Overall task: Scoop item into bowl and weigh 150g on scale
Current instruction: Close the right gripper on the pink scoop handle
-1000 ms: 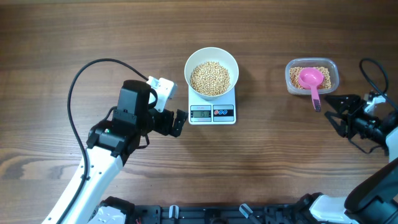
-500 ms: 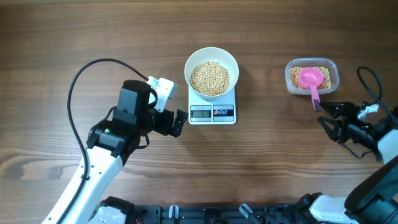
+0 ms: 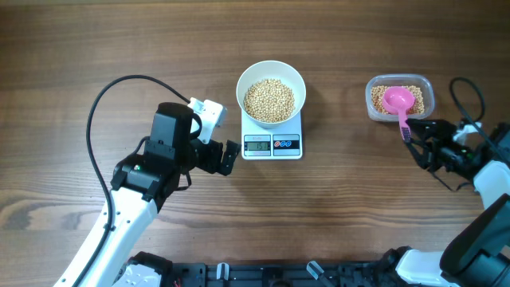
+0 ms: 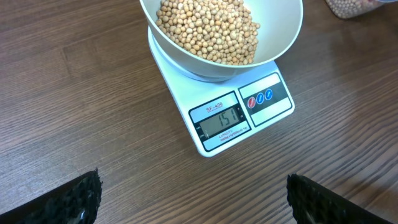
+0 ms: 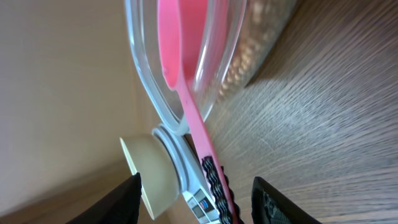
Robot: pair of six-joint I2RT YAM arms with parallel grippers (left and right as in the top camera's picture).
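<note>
The white bowl (image 3: 242, 82) sits on the scale (image 3: 272, 146), heaped with tan beans (image 3: 269, 100). In the left wrist view the scale (image 4: 239, 118) displays 151 below the bowl (image 4: 292, 31) of beans (image 4: 208, 28). My left gripper (image 3: 229, 156) rests open just left of the scale, nothing between its fingers (image 4: 81, 199). The pink scoop (image 3: 398, 102) lies in the clear tub (image 3: 370, 94), handle pointing toward me. My right gripper (image 3: 414, 142) stands open with the handle's end (image 5: 214, 177) between its fingers, gaps on both sides.
The clear tub (image 5: 140, 81) still holds some beans at the right. A black cable (image 3: 100, 104) loops over the wood left of my left arm. Bare tabletop lies between the scale and the tub.
My right gripper has moved left to the scoop handle's end and its jaws have narrowed. The left arm, bowl and scale have not moved.
</note>
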